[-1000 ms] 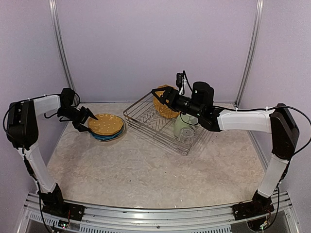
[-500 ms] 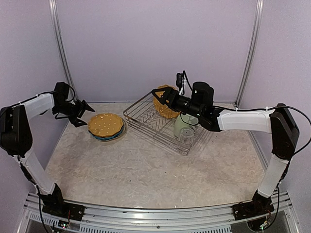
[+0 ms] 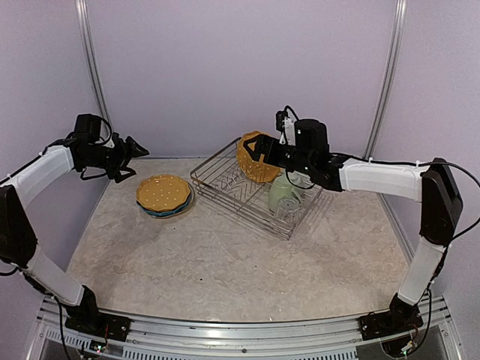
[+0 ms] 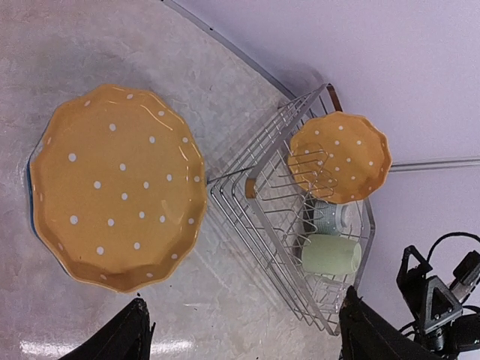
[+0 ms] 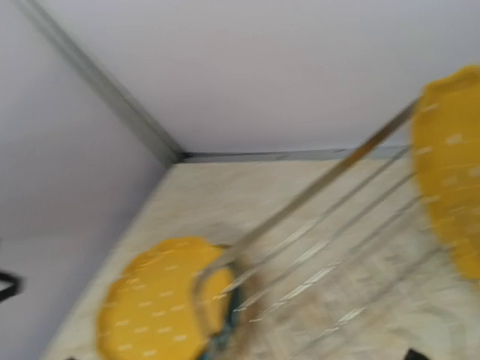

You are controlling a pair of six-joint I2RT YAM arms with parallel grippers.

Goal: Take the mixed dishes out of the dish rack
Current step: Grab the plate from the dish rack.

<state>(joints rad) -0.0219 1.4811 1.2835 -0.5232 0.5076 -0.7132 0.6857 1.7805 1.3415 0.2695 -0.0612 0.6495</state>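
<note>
1. Since a second ago my left end effector [image 3: 133,159] has come off the rim of the stacked orange scalloped plate [image 4: 116,184], lifted and drawn back toward the wall. My right end effector [image 3: 253,148] has shifted a little at the far corner of the dish rack [image 3: 217,184].
2. Left end effector: released, fingers spread wide, nothing between them. The stacked plate lies flat below and ahead of it, on a blue plate [image 3: 161,212] of which only the edge shows. Both sit on the worktop [image 3: 225,270], just beside the rack.
3. Right end effector: at the top rim of the second orange scalloped plate [image 3: 255,166], which stands upright in the rack. The jaws are spread, not yet pinching.
4. Below and behind my right end effector, toward its wrist, lie the pale green mug [image 4: 332,255] on its side and a small light-blue cup [image 4: 328,217], both in the rack.
5. Step in hand, as I judge it: take out the upright plate.
   - One finger on each face, well over the rim.
   - Lift straight up until clear of the prongs, then swing.
   - Keep clear of the mug.
   - Hold the left arm out of the path.
6. Writing: none readable. The orange plates carry only white dots.
</note>
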